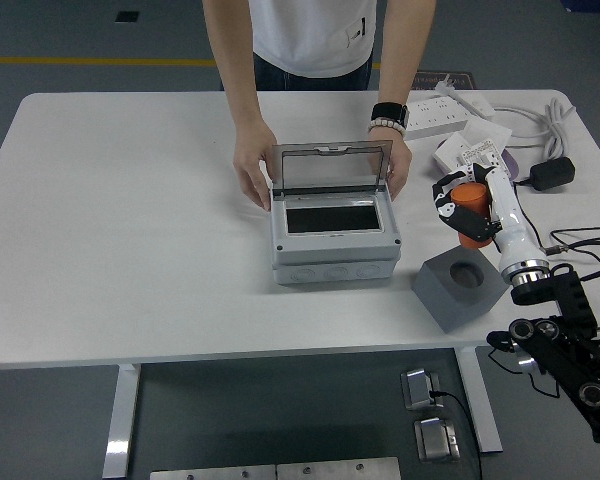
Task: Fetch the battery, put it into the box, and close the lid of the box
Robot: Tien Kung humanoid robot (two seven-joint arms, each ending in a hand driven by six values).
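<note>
The right hand (467, 206) is gripping the orange battery (470, 210), fingers wrapped round it, holding it clear above the grey holder (458, 288), whose socket is showing empty; the battery is sitting right of the box (334, 238), apart from it; the lid (330, 167) is standing upright; a person's hands (250, 168) are bracing the box on both sides on the table (130, 230).

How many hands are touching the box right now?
2: one person's hand on the box at its left, the other at its right. The robot hand holds the battery apart.
</note>
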